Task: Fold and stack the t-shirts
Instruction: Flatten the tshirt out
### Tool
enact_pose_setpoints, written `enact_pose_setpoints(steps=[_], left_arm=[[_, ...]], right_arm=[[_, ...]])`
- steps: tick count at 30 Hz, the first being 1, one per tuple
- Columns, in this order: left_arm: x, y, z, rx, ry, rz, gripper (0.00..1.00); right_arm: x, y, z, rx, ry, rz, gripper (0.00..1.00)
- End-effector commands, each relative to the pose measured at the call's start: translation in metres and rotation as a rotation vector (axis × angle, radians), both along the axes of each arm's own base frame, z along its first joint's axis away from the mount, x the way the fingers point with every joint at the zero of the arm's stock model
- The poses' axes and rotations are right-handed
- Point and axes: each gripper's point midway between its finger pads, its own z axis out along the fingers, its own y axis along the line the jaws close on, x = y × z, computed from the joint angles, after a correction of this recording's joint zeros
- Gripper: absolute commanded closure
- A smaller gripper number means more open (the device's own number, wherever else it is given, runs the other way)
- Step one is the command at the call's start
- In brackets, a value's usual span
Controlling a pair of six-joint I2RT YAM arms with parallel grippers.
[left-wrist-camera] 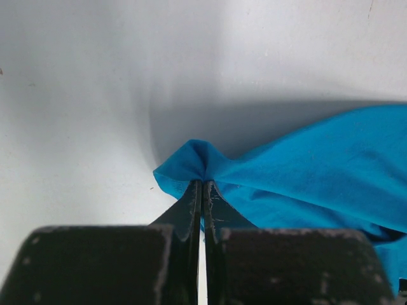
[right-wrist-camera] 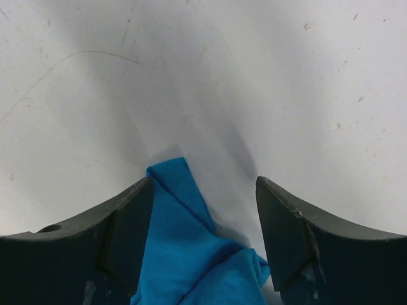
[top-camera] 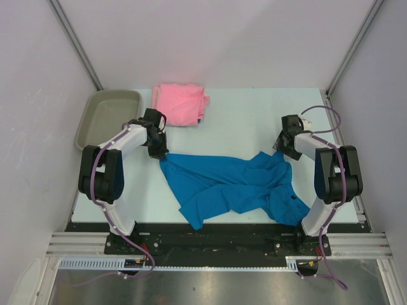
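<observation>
Blue t-shirt (top-camera: pixel 235 184) sprawls crumpled on table (top-camera: pixel 254 121): looks soft, limp, light. Left pincer (left-wrist-camera: pixel 202 185) clenched on one corner; right pincer (right-wrist-camera: pixel 203 190) parted, astride opposite tip. Corners look best hold.

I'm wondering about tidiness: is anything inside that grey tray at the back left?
The grey tray shows only its bare floor, nothing in it. The left arm covers its near right corner.

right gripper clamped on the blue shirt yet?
No. In the right wrist view the right gripper stands open, with a corner of the blue t-shirt lying between the jaws and a clear gap on one side.
</observation>
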Motion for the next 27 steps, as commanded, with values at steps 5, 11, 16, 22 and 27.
enact_pose_setpoints(steps=[5,11,16,22,27], left_arm=[[0.003,0.0,0.012,-0.011,-0.046,-0.032,1.0],[0.003,0.0,0.011,-0.01,-0.041,-0.032,1.0],[0.004,0.001,0.014,-0.006,-0.054,-0.03,1.0],[0.016,0.005,0.04,0.008,-0.15,-0.009,1.0],[0.031,-0.002,0.079,-0.059,-0.265,-0.001,1.0]], right_arm=[[0.013,0.015,-0.007,0.03,-0.008,0.034,0.46],[0.011,0.021,-0.011,0.022,0.008,0.047,0.65],[0.015,0.017,0.003,0.001,-0.025,0.034,1.0],[0.034,0.018,0.056,-0.008,-0.139,0.047,1.0],[0.048,0.024,0.138,0.009,-0.326,0.077,1.0]])
